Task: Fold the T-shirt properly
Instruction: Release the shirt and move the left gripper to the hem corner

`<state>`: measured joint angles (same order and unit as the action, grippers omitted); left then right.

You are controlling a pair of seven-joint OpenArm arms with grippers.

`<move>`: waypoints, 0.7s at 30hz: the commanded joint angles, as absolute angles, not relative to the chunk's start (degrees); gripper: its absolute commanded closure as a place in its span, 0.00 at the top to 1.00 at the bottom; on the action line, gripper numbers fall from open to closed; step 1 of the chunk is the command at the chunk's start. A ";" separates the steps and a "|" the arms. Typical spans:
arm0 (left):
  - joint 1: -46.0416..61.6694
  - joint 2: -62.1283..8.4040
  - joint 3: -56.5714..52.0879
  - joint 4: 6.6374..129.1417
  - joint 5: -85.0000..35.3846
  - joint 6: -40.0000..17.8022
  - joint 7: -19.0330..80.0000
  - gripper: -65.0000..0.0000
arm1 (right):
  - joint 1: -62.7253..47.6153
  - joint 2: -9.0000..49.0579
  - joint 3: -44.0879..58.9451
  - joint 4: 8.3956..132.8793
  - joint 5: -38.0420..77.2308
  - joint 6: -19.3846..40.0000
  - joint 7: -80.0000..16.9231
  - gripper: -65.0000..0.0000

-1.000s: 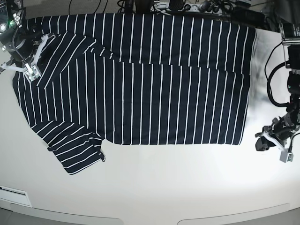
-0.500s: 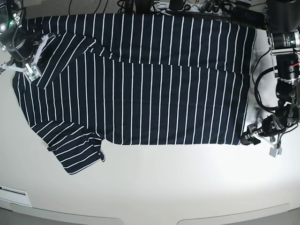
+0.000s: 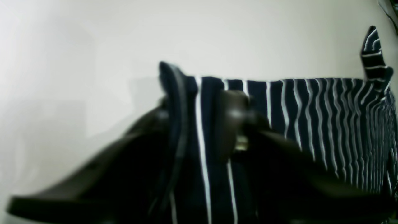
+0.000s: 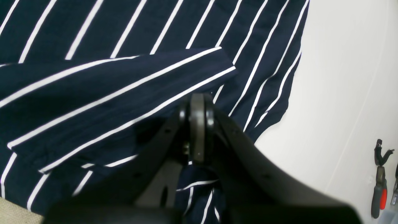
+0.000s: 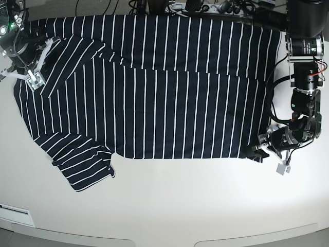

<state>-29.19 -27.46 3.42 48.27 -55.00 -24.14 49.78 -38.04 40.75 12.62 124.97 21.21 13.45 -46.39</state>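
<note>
1. Centrally: the T-shirt [image 5: 154, 98], dark navy with thin white stripes, lies spread flat across the table [image 5: 180, 206], hem toward the base view's right, sleeves toward its left. One sleeve points to the near-left corner; the other is folded inward over the body near the far-left edge.
2. At the hem's near corner: the left gripper [image 5: 258, 151] hovers low over the table, right at the cloth's edge. In the left wrist view [image 3: 205, 124] a lifted fold of striped fabric stands between the two dark fingers, which are closing on the hem corner.
3. At the far-left folded sleeve: the right gripper [image 5: 37, 77] is held above the fabric. In the right wrist view [image 4: 197, 124] its jaws are pressed together, pads touching, just below the sleeve's hemmed edge, with striped cloth all around; whether any fabric is pinched cannot be told.
4. Beyond: cables [image 5: 205, 7] along the far table edge; hand tools [image 4: 381, 183] at the right wrist view's margin.
</note>
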 commanded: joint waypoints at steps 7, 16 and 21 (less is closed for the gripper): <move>-30.65 -27.97 3.73 48.38 -50.06 -20.21 52.40 0.00 | -31.97 41.60 13.19 125.86 20.97 13.04 -43.18 0.00; -31.62 -27.94 3.73 48.38 -49.56 -21.45 52.40 0.00 | -10.90 41.56 13.17 110.02 28.67 11.35 -41.58 0.33; -31.62 -27.94 3.73 48.36 -49.56 -21.45 52.80 0.00 | 4.54 41.54 13.17 87.61 39.90 17.98 -44.84 0.51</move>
